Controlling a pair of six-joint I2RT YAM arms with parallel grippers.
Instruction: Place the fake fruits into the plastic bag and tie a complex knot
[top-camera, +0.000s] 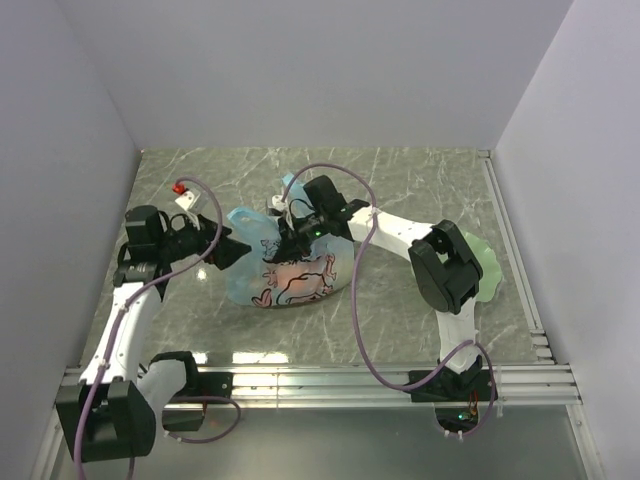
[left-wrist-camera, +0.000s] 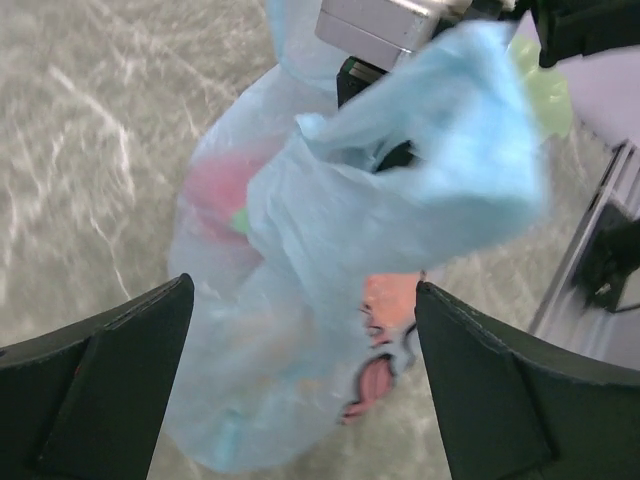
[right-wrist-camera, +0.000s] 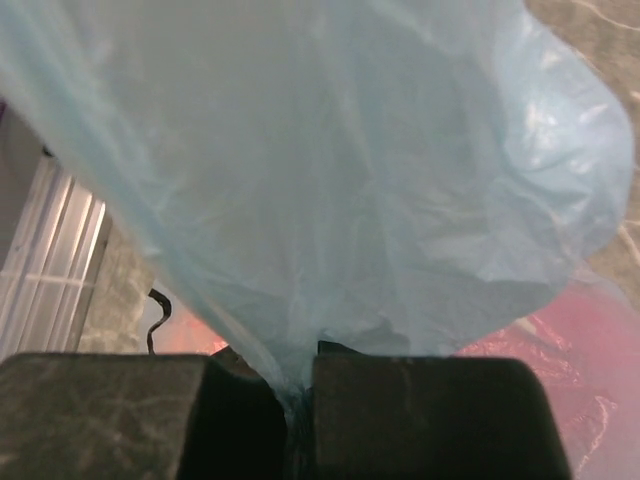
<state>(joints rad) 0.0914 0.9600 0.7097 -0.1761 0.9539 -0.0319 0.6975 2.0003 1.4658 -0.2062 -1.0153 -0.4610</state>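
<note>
The light-blue plastic bag (top-camera: 292, 272) with pink cartoon print lies mid-table, and fake fruits show through it as red (left-wrist-camera: 218, 185) and orange (left-wrist-camera: 392, 300) shapes. My right gripper (top-camera: 291, 238) is above the bag's far side. In the right wrist view it (right-wrist-camera: 297, 385) is shut on a bunched sheet of the bag (right-wrist-camera: 330, 170), lifted and spread like a fan. My left gripper (top-camera: 232, 252) is at the bag's left edge. It (left-wrist-camera: 305, 335) is open, with the bag (left-wrist-camera: 290, 330) lying between and beyond the fingers, untouched. No tied knot shows in any view.
A pale green wavy-edged plate (top-camera: 487, 262) lies at the right, partly behind the right arm. The small red and white piece at the back left is the cable plug and camera mount on my left gripper. White walls close off the left, back and right sides, and a metal rail (top-camera: 320, 378) runs along the near edge.
</note>
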